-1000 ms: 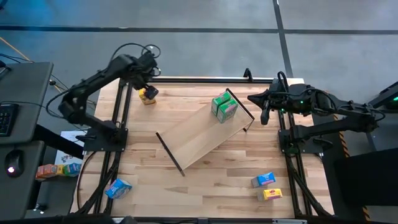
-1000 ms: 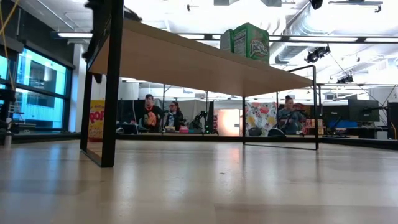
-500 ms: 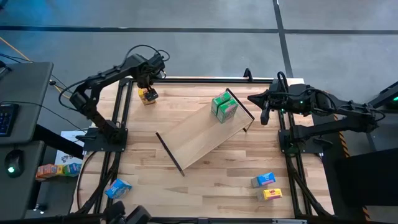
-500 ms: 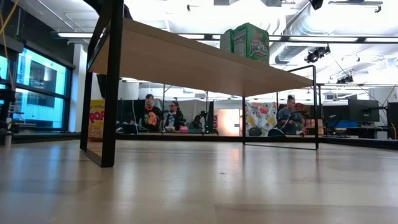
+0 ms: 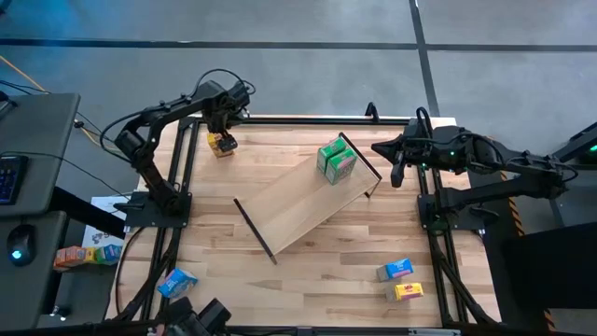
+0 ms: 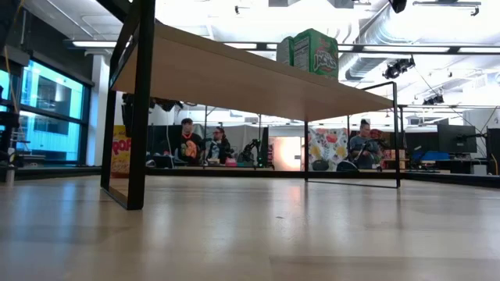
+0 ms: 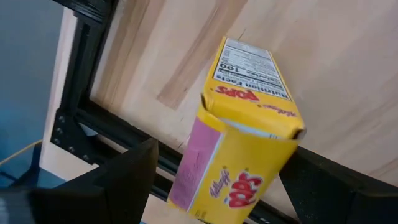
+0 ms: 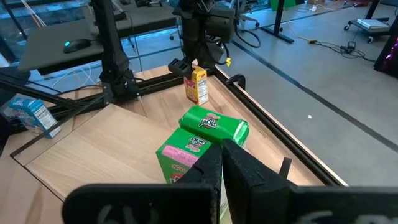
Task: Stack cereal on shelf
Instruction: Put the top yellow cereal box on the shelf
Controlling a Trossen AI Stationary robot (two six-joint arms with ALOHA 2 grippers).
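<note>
The left gripper (image 5: 222, 126) is positioned above the yellow cereal box (image 5: 221, 142) at the far left corner of the surface (image 5: 317, 271); its fingers (image 7: 118, 180) are spread either side of the box, not clamped. The right gripper (image 5: 396, 173) waits at the far right edge, fingers together. Two green cereal boxes (image 5: 337, 160) stand on the shelf (image 5: 298, 201), near its far end. One blue cereal box (image 5: 177, 282) lies near the left front corner; another blue box (image 5: 398, 269) and another yellow box (image 5: 407, 291) lie near the right front corner.

People (image 6: 187, 140) sit at workstations beyond the desk (image 5: 317, 271); a keyboard (image 5: 7, 177) lies on a grey side table (image 5: 37, 140).
</note>
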